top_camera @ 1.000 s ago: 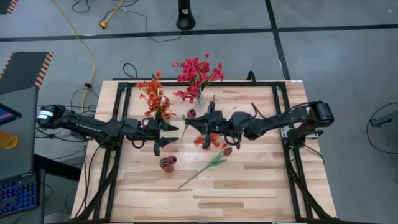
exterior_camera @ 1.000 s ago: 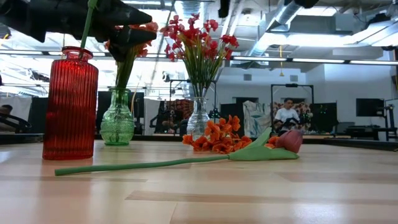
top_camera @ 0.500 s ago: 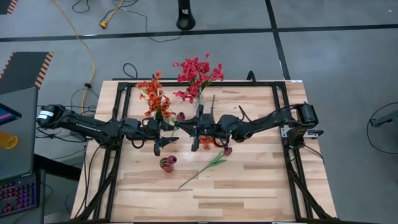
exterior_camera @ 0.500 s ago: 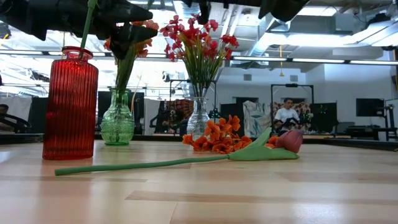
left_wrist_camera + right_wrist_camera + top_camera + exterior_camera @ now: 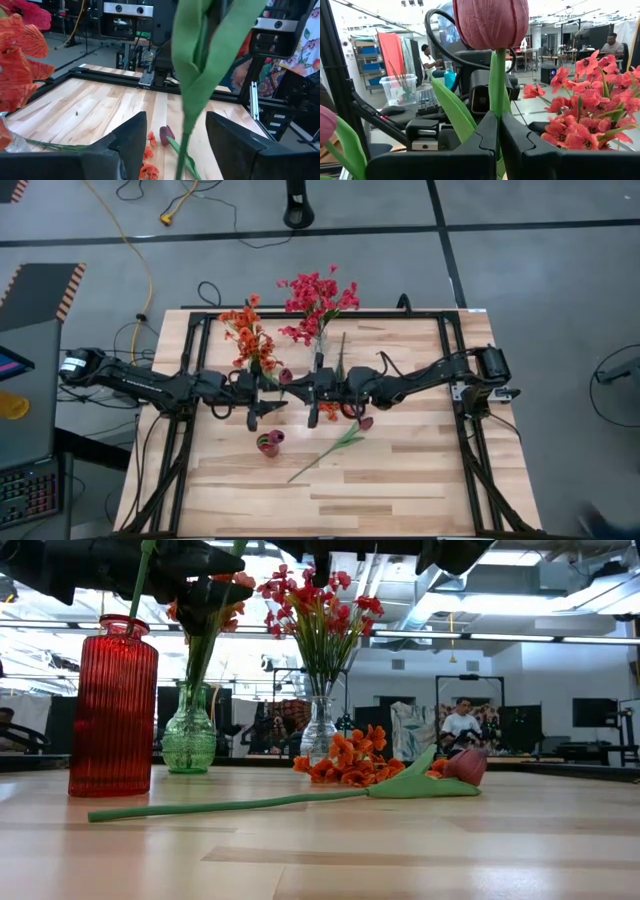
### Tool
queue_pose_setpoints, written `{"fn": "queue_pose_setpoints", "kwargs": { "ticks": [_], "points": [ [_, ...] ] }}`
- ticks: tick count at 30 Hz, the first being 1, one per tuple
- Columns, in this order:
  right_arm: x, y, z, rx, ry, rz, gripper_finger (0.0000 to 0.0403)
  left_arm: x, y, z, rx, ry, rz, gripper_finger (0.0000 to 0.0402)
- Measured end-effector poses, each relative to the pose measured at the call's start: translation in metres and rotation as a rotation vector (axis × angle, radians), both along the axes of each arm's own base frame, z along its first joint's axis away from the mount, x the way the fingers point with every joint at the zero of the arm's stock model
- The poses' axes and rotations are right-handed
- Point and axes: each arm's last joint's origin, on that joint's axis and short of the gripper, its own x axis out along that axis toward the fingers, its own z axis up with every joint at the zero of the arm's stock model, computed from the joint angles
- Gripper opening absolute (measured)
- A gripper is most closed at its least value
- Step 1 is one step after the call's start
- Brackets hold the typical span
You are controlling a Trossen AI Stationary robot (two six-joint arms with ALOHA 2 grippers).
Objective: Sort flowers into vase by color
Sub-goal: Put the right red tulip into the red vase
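Note:
My right gripper [image 5: 303,386] is shut on a dark red tulip [image 5: 287,375], held above the table's middle. My left gripper [image 5: 176,120] faces it, open. The tulip's green stem and leaf [image 5: 186,100] hang between the left fingers without touching them. A red vase [image 5: 269,443] near the middle holds a tulip stem [image 5: 140,585]. Behind it, the green vase [image 5: 188,735] holds orange sprays [image 5: 248,335], and the clear vase [image 5: 319,730] holds pink-red sprays [image 5: 318,298]. My right gripper pinches the tulip's stem [image 5: 496,102] between its two fingers, just below the bud [image 5: 491,22]. The fingers come level from the table's right and lie across the stem. The tulip stands upright and clear of the table, its leaf and lower stem hanging below the fingers.
An orange spray [image 5: 335,408] and a second tulip [image 5: 338,443], its bud [image 5: 366,423] toward the right, lie on the table below the right arm. A black rail frame [image 5: 200,320] borders the tabletop. The nearest strip of the table is bare wood. People stand in the room beyond.
My right gripper has gone toward the table's left and a little down, carrying the tulip from in front of the clear vase to just before my left gripper. It has almost stopped in the last half second. The tulip has stayed upright.

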Motion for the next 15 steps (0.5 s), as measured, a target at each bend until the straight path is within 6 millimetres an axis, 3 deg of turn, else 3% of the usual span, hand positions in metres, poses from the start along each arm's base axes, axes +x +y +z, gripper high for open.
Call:
{"fn": "queue_pose_setpoints", "kwargs": {
  "ticks": [15],
  "points": [
    [0.0007, -0.0009, -0.0045, -0.005, 0.049, -0.002, 0.0036, -0.0001, -0.0017, 0.0, -0.002, 0.0, -0.01, 0.003]
  ]
}}
